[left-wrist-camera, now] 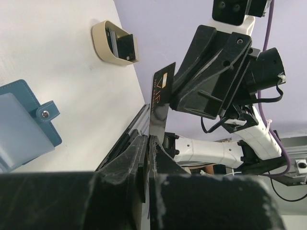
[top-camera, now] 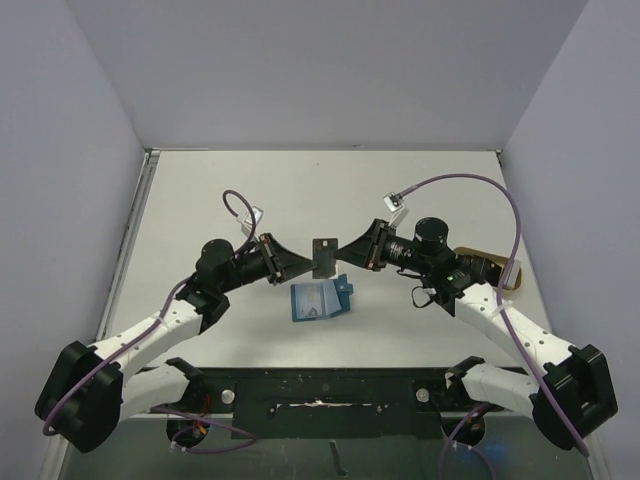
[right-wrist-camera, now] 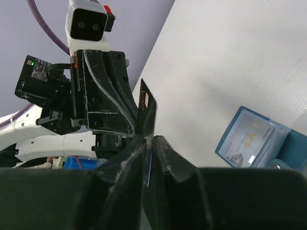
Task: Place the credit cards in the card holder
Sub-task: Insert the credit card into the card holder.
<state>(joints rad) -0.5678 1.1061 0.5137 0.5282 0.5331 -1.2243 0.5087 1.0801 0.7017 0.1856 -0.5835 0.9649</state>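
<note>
A dark credit card (top-camera: 325, 256) hangs in the air between my two grippers, above the table. My left gripper (top-camera: 305, 262) is shut tight on one end of it (left-wrist-camera: 149, 140); the card (left-wrist-camera: 160, 96) is black with a gold logo. My right gripper (top-camera: 342, 255) has its jaws around the other end (right-wrist-camera: 150, 140), with a narrow gap showing beside the card (right-wrist-camera: 147, 110). The teal-blue card holder (top-camera: 320, 299) lies open on the table just below, with a pale card in its inner slot (right-wrist-camera: 252, 136) and the snap tab (left-wrist-camera: 45, 114) out to one side.
A tan oval tray (left-wrist-camera: 115, 43) with more dark cards stands on the table at the right, behind my right arm (top-camera: 480, 258). Purple cables loop above both wrists. The table's metal rail runs along the left edge (top-camera: 130, 230).
</note>
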